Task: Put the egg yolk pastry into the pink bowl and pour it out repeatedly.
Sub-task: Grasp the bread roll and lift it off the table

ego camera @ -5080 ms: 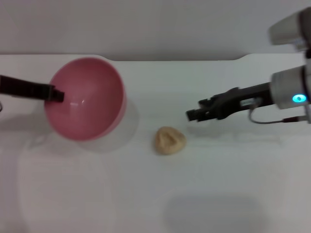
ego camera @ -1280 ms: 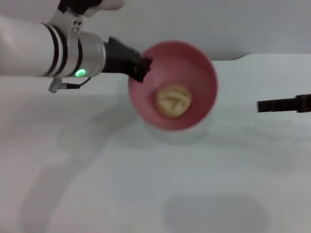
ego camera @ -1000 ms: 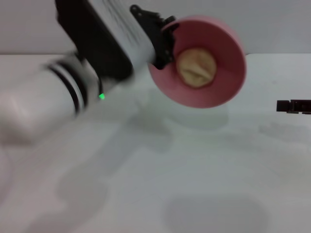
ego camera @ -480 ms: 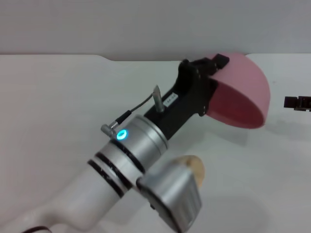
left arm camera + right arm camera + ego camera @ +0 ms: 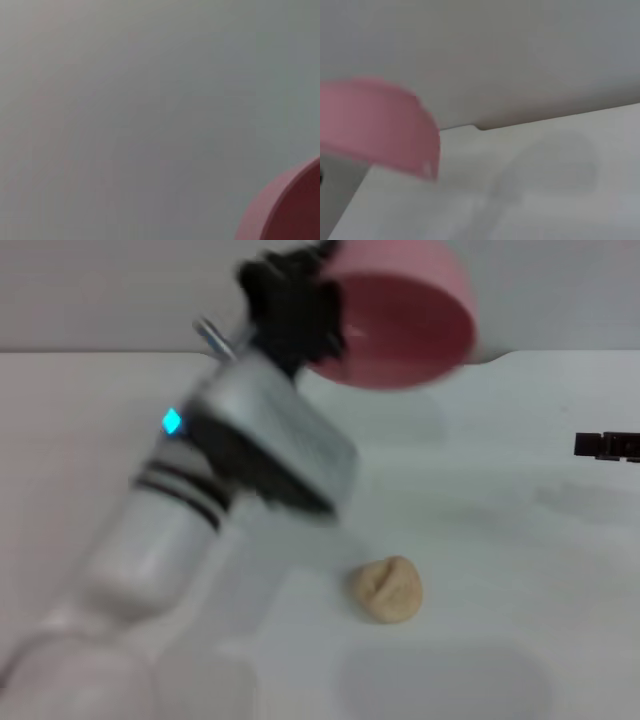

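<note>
The pink bowl (image 5: 400,315) is held high above the table's far side, tipped with its opening facing toward me, and it is empty. My left gripper (image 5: 300,295) is shut on its rim at the bowl's left side. The bowl's edge also shows in the left wrist view (image 5: 290,210) and the right wrist view (image 5: 380,125). The egg yolk pastry (image 5: 386,589), a pale tan lump, lies on the white table (image 5: 520,570) near the front middle. My right gripper (image 5: 605,445) is at the right edge of the head view, away from both.
My left arm (image 5: 200,500) reaches diagonally across the left and middle of the table, above the surface. A grey wall stands behind the table's far edge (image 5: 560,352).
The left arm has swung the bowl up and to the left, turning its opening more toward me. The pastry has dropped out and now lies in full view on the table. The right arm has also moved.
</note>
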### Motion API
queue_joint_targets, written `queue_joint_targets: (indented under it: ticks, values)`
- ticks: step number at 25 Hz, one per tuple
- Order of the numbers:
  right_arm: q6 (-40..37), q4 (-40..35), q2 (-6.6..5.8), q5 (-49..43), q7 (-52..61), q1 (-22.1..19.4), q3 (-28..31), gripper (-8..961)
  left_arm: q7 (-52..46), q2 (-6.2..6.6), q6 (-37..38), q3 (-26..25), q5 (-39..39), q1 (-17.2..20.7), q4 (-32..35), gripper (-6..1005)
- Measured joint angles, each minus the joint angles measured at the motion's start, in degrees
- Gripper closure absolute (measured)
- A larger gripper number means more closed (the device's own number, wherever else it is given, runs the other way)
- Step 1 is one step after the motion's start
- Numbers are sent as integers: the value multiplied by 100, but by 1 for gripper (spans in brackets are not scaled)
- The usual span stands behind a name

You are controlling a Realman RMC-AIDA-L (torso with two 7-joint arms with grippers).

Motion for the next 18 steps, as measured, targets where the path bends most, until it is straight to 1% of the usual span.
queue_joint_targets:
  ticks: [1, 3, 4, 6, 7, 8, 9, 10, 11, 12, 13, 14, 15, 18]
  values:
    - [0, 38, -9, -3, -8, 23, -30, 395, 9, 11, 348, -238, -371, 21, 190, 1000]
    - [2, 117, -38, -10, -50, 64, -221, 395, 24, 33, 1658, -1161, -1295, 110, 644, 1000]
    - [13, 142, -48, -15, -69, 82, -368, 395, -9, 43, 2588, -1825, -1761, 142, 798, 1000]
    - [55, 164, -53, -26, -90, 127, -690, 395, -241, 54, 4199, -2929, -2308, 94, 792, 1000]
    - [80, 165, -55, -40, -90, 147, -831, 395, -524, 69, 5159, -3553, -2477, -4, 685, 1000]
    - [100, 166, -58, -74, -91, 181, -988, 395, -1012, 106, 6165, -4255, -2494, -226, 416, 1000]
    - [115, 169, -60, -118, -91, 215, -1106, 395, -1514, 141, 7140, -4825, -2436, -436, 163, 1000]
    - [129, 176, -62, -205, -92, 273, -1243, 395, -2039, 206, 8024, -5390, -2270, -711, -122, 1000]
    - [133, 184, -63, -305, -92, 337, -1370, 395, -2378, 266, 8668, -5794, -2028, -912, -351, 1000]
    - [134, 198, -62, -408, -92, 413, -1530, 395, -2792, 350, 9419, -6254, -1630, -1169, -591, 1000]
    - [149, 210, -62, -504, -92, 480, -1671, 395, -3162, 429, 10052, -6597, -1162, -1370, -742, 1000]
    - [204, 268, -43, -714, -92, 648, -2025, 395, -3865, 515, 11037, -7130, -281, -1635, -858, 1000]
    - [204, 268, -43, -714, -92, 648, -2025, 395, -3865, 515, 11037, -7130, -281, -1635, -858, 1000]
    - [410, 366, 10, -940, -93, 887, -2537, 395, -4667, 510, 11772, -7519, 751, -1678, -567, 1001]
